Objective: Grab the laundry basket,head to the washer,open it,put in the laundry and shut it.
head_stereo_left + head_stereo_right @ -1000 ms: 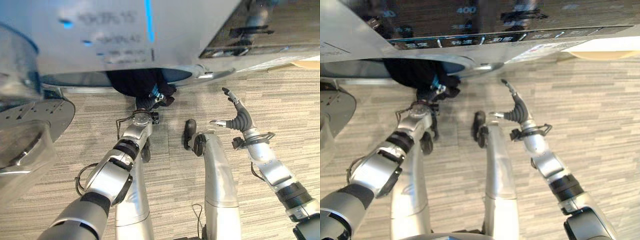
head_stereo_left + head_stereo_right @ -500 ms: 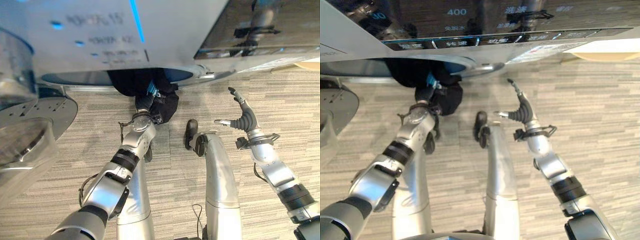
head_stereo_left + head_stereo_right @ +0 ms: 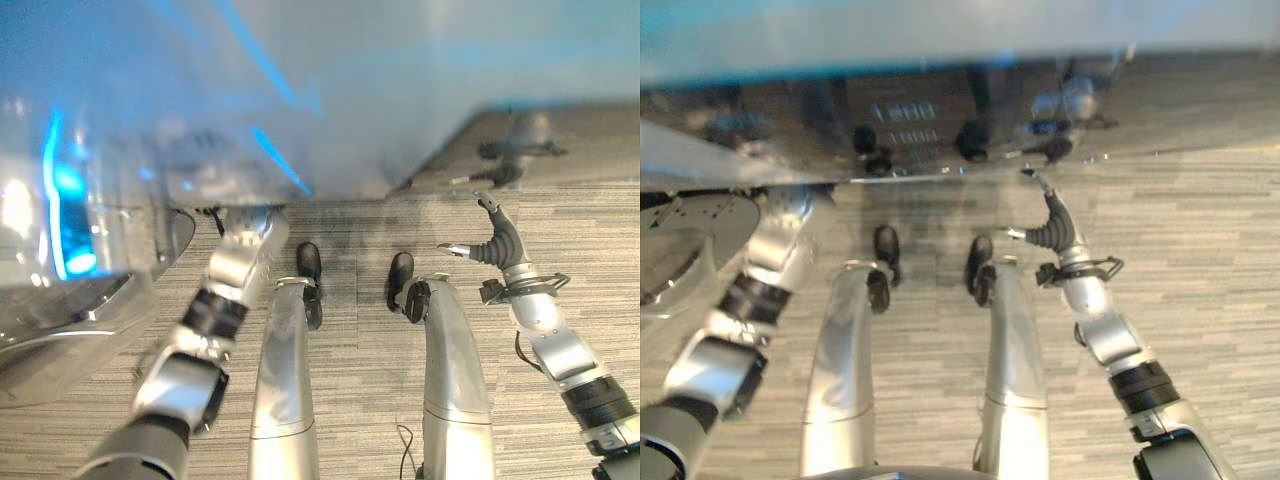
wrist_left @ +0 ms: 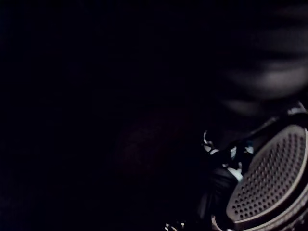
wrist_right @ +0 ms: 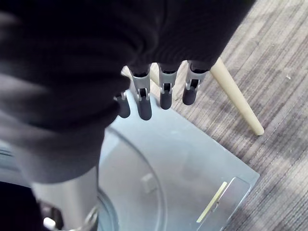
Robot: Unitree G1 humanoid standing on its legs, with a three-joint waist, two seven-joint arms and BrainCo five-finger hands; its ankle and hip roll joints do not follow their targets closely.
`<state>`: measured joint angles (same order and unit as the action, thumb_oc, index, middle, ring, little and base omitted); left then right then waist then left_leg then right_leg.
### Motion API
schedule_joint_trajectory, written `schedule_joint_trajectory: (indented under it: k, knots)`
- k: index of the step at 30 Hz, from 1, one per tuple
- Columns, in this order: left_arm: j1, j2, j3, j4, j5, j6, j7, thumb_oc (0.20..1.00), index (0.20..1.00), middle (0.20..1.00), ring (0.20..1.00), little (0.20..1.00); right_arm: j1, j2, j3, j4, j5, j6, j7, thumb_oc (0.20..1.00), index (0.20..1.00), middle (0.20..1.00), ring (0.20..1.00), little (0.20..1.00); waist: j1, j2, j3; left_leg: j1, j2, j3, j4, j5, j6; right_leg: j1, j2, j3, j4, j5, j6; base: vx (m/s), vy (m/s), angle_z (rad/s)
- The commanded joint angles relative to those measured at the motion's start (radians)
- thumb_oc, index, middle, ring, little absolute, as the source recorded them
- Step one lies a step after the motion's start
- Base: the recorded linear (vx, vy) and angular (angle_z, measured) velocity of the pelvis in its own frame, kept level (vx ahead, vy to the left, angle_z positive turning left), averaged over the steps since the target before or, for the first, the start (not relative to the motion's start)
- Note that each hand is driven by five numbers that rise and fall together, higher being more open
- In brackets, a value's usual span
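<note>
**Left arm reaches into the washer, right hand held open beside it**

Left eye view: the washer (image 3: 300,90) fills the far side, its front and top blurred above the striped carpet (image 3: 580,220). The washer door (image 3: 70,300) stands swung open at the left. The left arm comes up from the near left and runs under the washer's front edge, where the wrist disappears, so the left hand is hidden and I cannot tell how its fingers stand. The right hand (image 3: 497,240) is raised at the right, clear of the washer, fingers straight and pointing away, thumb stuck out to the left, holding nothing.

Right eye view: the same pose. The right hand (image 3: 1053,228) sits just near of the washer's lower edge, with the forearm slanting down to the near right.

Left wrist view: nearly all dark. A perforated drum wall (image 4: 269,178) curves at one corner, so this arm's end is inside the washer. No laundry can be made out in the dark.

Right wrist view: the right hand's fingers (image 5: 143,103) hang straight in a row, empty, in front of the washer's pale front panel, with a pale wooden leg (image 5: 236,96) on the carpet beyond.
</note>
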<state>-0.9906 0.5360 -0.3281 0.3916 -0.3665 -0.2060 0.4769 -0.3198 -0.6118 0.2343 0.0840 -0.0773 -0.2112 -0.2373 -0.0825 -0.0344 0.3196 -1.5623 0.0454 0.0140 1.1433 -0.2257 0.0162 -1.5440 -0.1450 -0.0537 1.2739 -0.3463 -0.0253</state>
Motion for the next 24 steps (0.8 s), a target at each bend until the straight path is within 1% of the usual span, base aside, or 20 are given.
schedule_joint_trajectory:
  k: [1, 2, 3, 4, 5, 6, 7, 8, 9, 10, 11, 12, 13, 14, 16, 19, 21, 24]
  knots:
    - [-0.128, 0.066, -0.079, 0.170, 0.320, 0.017, 0.103, 0.200, 0.200, 0.200, 0.200, 0.200, 0.048, -0.024, 0.028, -0.085, 0.004, -0.112, 0.016, 1.000, 1.000, 1.000, 1.000, 1.000, -0.059, 0.005, -0.102, -0.007, 0.021, -0.076, 0.036, -0.084, 0.020, 0.037, 0.011, -0.015, -0.134, 0.065, 0.035, 0.00, 0.009, -0.08]
    - [-0.133, 0.066, -0.083, 0.175, 0.320, 0.015, 0.104, 0.200, 0.200, 0.200, 0.200, 0.200, 0.047, -0.022, 0.027, -0.085, 0.005, -0.112, 0.016, 1.000, 1.000, 1.000, 1.000, 1.000, -0.058, 0.003, -0.101, -0.007, 0.021, -0.075, 0.037, -0.085, 0.020, 0.037, 0.011, -0.014, -0.133, 0.065, 0.035, 0.01, 0.026, -0.07]
    - [-0.209, 0.104, -0.152, 0.261, 0.404, 0.039, 0.109, 0.200, 0.200, 0.200, 0.200, 0.200, 0.050, -0.041, 0.032, -0.091, 0.018, -0.127, 0.027, 1.000, 1.000, 1.000, 1.000, 1.000, -0.070, 0.005, -0.104, -0.007, 0.026, -0.075, 0.045, -0.087, 0.020, 0.035, 0.013, -0.010, -0.125, 0.064, 0.037, 0.02, 0.015, -0.03]
    - [-0.240, 0.125, -0.191, 0.292, 0.461, 0.050, 0.115, 0.200, 0.200, 0.200, 0.200, 0.200, 0.057, -0.050, 0.026, -0.103, 0.024, -0.138, 0.033, 1.000, 1.000, 1.000, 1.000, 1.000, -0.075, 0.003, -0.103, -0.007, 0.028, -0.075, 0.052, -0.089, 0.019, 0.034, 0.014, -0.007, -0.118, 0.063, 0.037, 0.00, 0.000, 0.00]
    - [-0.245, 0.123, -0.195, 0.296, 0.463, 0.049, 0.117, 0.200, 0.200, 0.200, 0.200, 0.200, 0.058, -0.049, 0.023, -0.104, 0.024, -0.138, 0.034, 1.000, 1.000, 1.000, 1.000, 1.000, -0.074, 0.000, -0.101, -0.008, 0.028, -0.075, 0.053, -0.089, 0.019, 0.034, 0.013, -0.006, -0.117, 0.062, 0.037, 0.04, 0.016, -0.05]
    - [-0.304, 0.134, -0.255, 0.360, 0.521, 0.065, 0.128, 0.200, 0.200, 0.200, 0.200, 0.200, 0.062, -0.066, 0.029, -0.114, 0.039, -0.155, 0.043, 1.000, 1.000, 1.000, 1.000, 1.000, -0.084, 0.002, -0.105, -0.008, 0.031, -0.076, 0.063, -0.092, 0.018, 0.031, 0.015, -0.002, -0.106, 0.062, 0.040, 0.03, 0.015, -0.06]
    - [-0.311, 0.131, -0.260, 0.366, 0.521, 0.063, 0.129, 0.385, 0.385, 0.385, 0.385, 0.385, 0.062, -0.065, 0.026, -0.114, 0.040, -0.156, 0.043, 1.000, 1.000, 1.000, 1.000, 1.000, -0.082, 0.000, -0.103, -0.008, 0.031, -0.076, 0.063, -0.093, 0.018, 0.031, 0.015, -0.002, -0.105, 0.061, 0.040, 0.05, 0.041, -0.06]
    - [-0.352, 0.163, -0.322, 0.408, 0.589, 0.091, 0.118, 0.787, 0.787, 0.787, 0.787, 0.787, 0.078, -0.089, 0.021, -0.127, 0.064, -0.170, 0.054, 1.000, 1.000, 1.000, 1.000, 1.000, -0.090, 0.001, -0.101, -0.008, 0.037, -0.073, 0.074, -0.098, 0.019, 0.030, 0.016, 0.001, -0.098, 0.059, 0.040, 0.02, 0.025, -0.06]
    - [-0.356, 0.161, -0.325, 0.411, 0.589, 0.091, 0.119, 1.000, 1.000, 1.000, 1.000, 1.000, 0.078, -0.088, 0.019, -0.127, 0.065, -0.170, 0.055, 1.000, 1.000, 1.000, 1.000, 1.000, -0.089, -0.001, -0.100, -0.008, 0.038, -0.072, 0.075, -0.099, 0.019, 0.030, 0.016, 0.001, -0.097, 0.058, 0.040, 0.03, 0.032, -0.09]
    - [-0.381, 0.169, -0.352, 0.448, 0.612, 0.114, 0.102, 1.000, 1.000, 1.000, 1.000, 1.000, 0.088, -0.094, 0.010, -0.131, 0.078, -0.171, 0.061, 1.000, 1.000, 1.000, 1.000, 1.000, -0.091, -0.002, -0.099, -0.008, 0.040, -0.071, 0.080, -0.102, 0.019, 0.031, 0.016, 0.002, -0.096, 0.059, 0.040, 0.01, 0.025, -0.07]
    - [-0.425, 0.159, -0.400, 0.533, 0.666, 0.175, 0.058, 1.000, 1.000, 1.000, 1.000, 1.000, 0.100, -0.104, -0.002, -0.138, 0.091, -0.167, 0.070, 1.000, 1.000, 1.000, 1.000, 1.000, -0.098, -0.002, -0.097, -0.008, 0.044, -0.069, 0.089, -0.107, 0.021, 0.033, 0.020, 0.004, -0.090, 0.059, 0.042, 0.01, 0.025, -0.05]
    - [-0.430, 0.156, -0.403, 0.537, 0.666, 0.175, 0.057, 1.000, 1.000, 1.000, 1.000, 1.000, 0.101, -0.103, -0.005, -0.139, 0.092, -0.166, 0.070, 1.000, 1.000, 1.000, 1.000, 1.000, -0.096, -0.002, -0.096, -0.008, 0.044, -0.069, 0.090, -0.107, 0.021, 0.033, 0.020, 0.004, -0.090, 0.059, 0.042, 0.00, 0.000, 0.00]
    - [-0.447, 0.134, -0.392, 0.606, 0.656, 0.202, 0.005, 1.000, 1.000, 1.000, 1.000, 1.000, 0.109, -0.095, -0.016, -0.142, 0.089, -0.155, 0.079, 1.000, 1.000, 1.000, 1.000, 1.000, -0.098, -0.003, -0.094, -0.008, 0.044, -0.069, 0.097, -0.112, 0.023, 0.032, 0.021, 0.004, -0.088, 0.058, 0.044, 0.01, -0.003, -0.03]
    - [-0.449, 0.133, -0.393, 0.607, 0.656, 0.202, 0.003, 1.000, 1.000, 1.000, 1.000, 1.000, 0.111, -0.095, -0.018, -0.143, 0.089, -0.155, 0.079, 1.000, 1.000, 1.000, 1.000, 1.000, -0.098, -0.003, -0.094, -0.008, 0.044, -0.069, 0.097, -0.112, 0.023, 0.032, 0.021, 0.004, -0.087, 0.058, 0.044, 0.01, -0.008, -0.03]
    - [-0.450, 0.108, -0.378, 0.683, 0.621, 0.220, -0.093, 1.000, 1.000, 1.000, 1.000, 1.000, 0.110, -0.085, -0.024, -0.142, 0.093, -0.139, 0.094, 1.000, 1.000, 1.000, 1.000, 1.000, -0.097, -0.004, -0.093, -0.008, 0.041, -0.068, 0.109, -0.117, 0.025, 0.032, 0.024, 0.005, -0.079, 0.056, 0.045, 0.01, -0.001, -0.02]
    - [-0.441, 0.095, -0.361, 0.694, 0.586, 0.237, -0.179, 1.000, 1.000, 1.000, 1.000, 1.000, 0.105, -0.059, -0.022, -0.134, 0.098, -0.118, 0.114, 1.000, 1.000, 1.000, 1.000, 1.000, -0.092, -0.002, -0.095, -0.008, 0.036, -0.066, 0.121, -0.123, 0.029, 0.029, 0.026, 0.009, -0.064, 0.051, 0.045, 0.00, 0.000, 0.00]
    - [-0.430, 0.088, -0.346, 0.678, 0.560, 0.239, -0.202, 1.000, 1.000, 1.000, 1.000, 1.000, 0.092, -0.048, -0.012, -0.123, 0.097, -0.108, 0.117, 1.000, 1.000, 1.000, 1.000, 1.000, -0.089, -0.002, -0.097, -0.008, 0.032, -0.065, 0.123, -0.126, 0.030, 0.027, 0.025, 0.010, -0.060, 0.047, 0.044, 0.01, -0.008, 0.02]
    - [-0.429, 0.088, -0.333, 0.629, 0.539, 0.223, -0.190, 1.000, 1.000, 1.000, 1.000, 1.000, 0.070, -0.036, 0.001, -0.113, 0.086, -0.103, 0.112, 1.000, 1.000, 1.000, 1.000, 1.000, -0.081, -0.003, -0.104, -0.008, 0.023, -0.068, 0.124, -0.126, 0.031, 0.028, 0.021, 0.007, -0.054, 0.040, 0.042, 0.00, -0.017, 0.04]
